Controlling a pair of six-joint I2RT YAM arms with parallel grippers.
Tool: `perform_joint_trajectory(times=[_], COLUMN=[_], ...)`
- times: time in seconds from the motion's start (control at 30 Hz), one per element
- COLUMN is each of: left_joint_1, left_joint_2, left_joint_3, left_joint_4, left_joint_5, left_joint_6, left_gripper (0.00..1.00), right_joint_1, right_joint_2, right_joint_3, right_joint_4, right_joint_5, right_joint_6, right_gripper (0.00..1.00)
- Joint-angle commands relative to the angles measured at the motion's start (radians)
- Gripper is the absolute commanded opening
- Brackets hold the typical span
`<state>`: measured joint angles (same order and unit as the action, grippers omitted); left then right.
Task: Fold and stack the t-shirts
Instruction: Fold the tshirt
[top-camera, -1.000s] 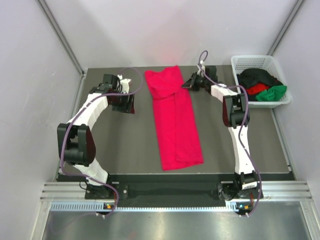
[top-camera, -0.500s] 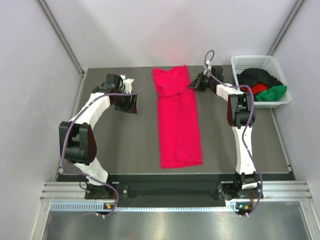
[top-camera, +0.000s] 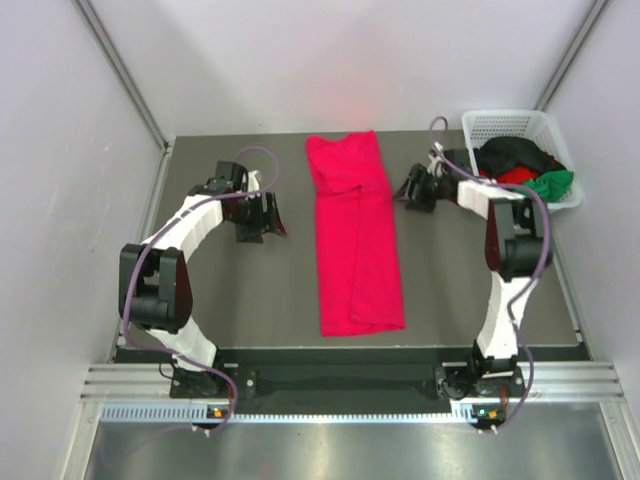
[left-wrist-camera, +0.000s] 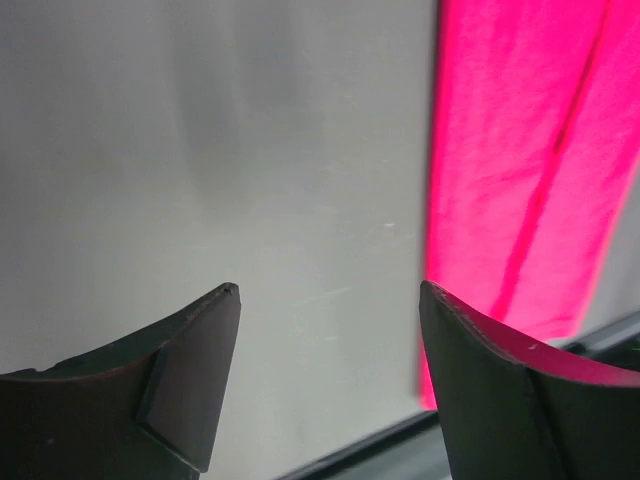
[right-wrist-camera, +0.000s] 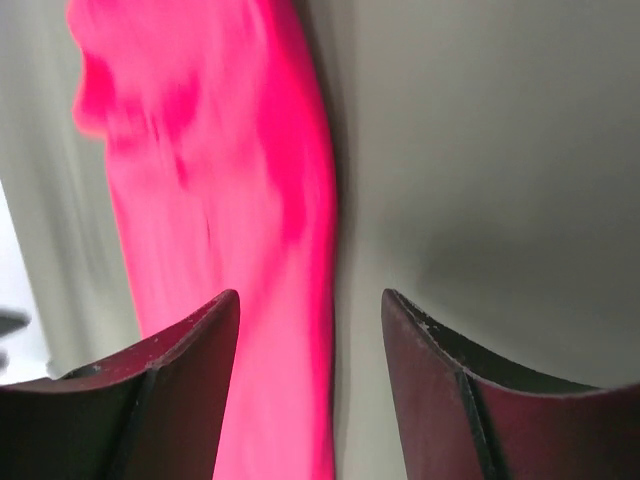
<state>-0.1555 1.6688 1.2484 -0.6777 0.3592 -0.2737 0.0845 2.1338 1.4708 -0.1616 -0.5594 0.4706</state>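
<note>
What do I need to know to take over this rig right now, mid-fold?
The left pincer is open and empty, over bare table left of the pink t-shirt.
The right pincer is open and empty, beside the shirt's far end, not touching it.
The pink t-shirt lies flat mid-table, folded lengthwise into a narrow strip.
The basket, far right, holds a black t-shirt, red t-shirt and green t-shirt, bunched.
Done: lengthwise folds. Left: fold the strip crosswise, then fold and stack the basket's shirts.

no legible text anywhere (no labels, brands or numbers)
</note>
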Motion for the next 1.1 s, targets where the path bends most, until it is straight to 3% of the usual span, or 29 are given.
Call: perform_joint_trajectory(times=[0.0, 0.27, 0.43, 0.57, 0.7, 1.07], left_joint_1=[-0.015, -0.13, -0.156, -0.191, -0.258, -0.317], left_joint_2=[-0.015, -0.029, -0.075, -0.142, -0.185, -0.159], left_joint_3=[-0.044, -0.208, -0.352, -0.434, -0.494, -0.587], left_joint_4=[0.084, 0.136, 0.13, 0.144, 0.167, 0.265], left_joint_5=[0.086, 0.103, 0.1, 0.097, 0.098, 0.109], left_joint_6=[-0.229, -0.407, -0.427, -0.438, -0.449, -0.493], left_gripper=[0.76, 0.69, 0.67, 0.65, 0.65, 0.63], right_joint_1=[-0.029, -0.014, 0.088, 0.178, 0.248, 0.258], right_joint_2=[-0.217, -0.555, -0.701, -0.805, -0.837, -0.811], right_joint_3=[-0.188, -0.599, -0.74, -0.875, -0.911, -0.946], right_joint_4=[-0.073, -0.271, -0.416, -0.405, -0.412, -0.314], right_joint_5=[-0.022, -0.068, -0.014, 0.015, 0.053, 0.062], right_joint_6=[-0.026, -0.021, -0.018, 0.054, 0.074, 0.115], right_gripper=[0.59, 0.56, 0.56, 0.56, 0.56, 0.52])
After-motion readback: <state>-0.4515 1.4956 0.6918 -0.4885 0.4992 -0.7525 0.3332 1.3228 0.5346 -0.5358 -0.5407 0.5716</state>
